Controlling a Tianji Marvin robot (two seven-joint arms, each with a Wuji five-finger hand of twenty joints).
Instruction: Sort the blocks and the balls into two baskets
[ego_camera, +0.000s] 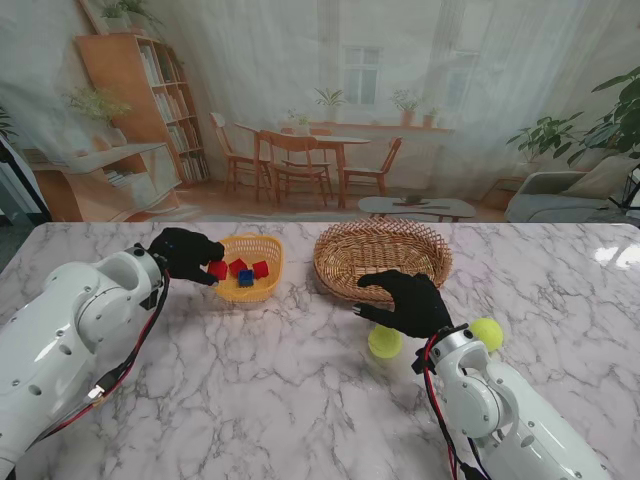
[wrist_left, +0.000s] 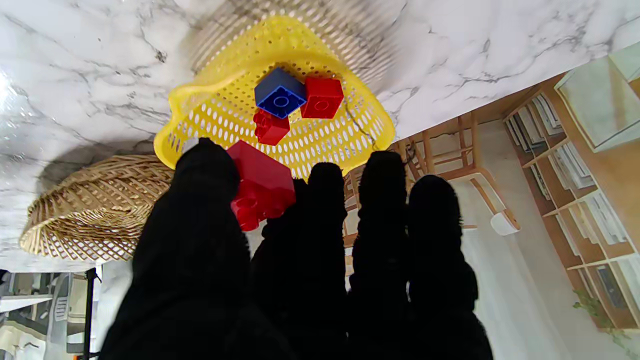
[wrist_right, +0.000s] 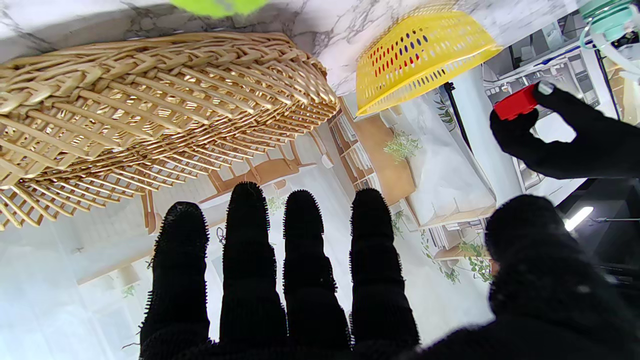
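- The left robot hand (ego_camera: 188, 254) is pinching a glossy red block (wrist_left: 260, 186) over the perforated yellow basket (ego_camera: 266, 248).
- The right robot hand (ego_camera: 412, 303), fingers spread and holding nothing, is hovering beside the woven wicker basket (ego_camera: 380, 238), above a fuzzy green ball (ego_camera: 384, 342) on the marble desk (ego_camera: 300, 390).

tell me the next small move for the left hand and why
Probably carry it slightly farther over the yellow basket and open the fingers. The left hand pinches a red block at the basket's rim, and three blocks already lie inside.
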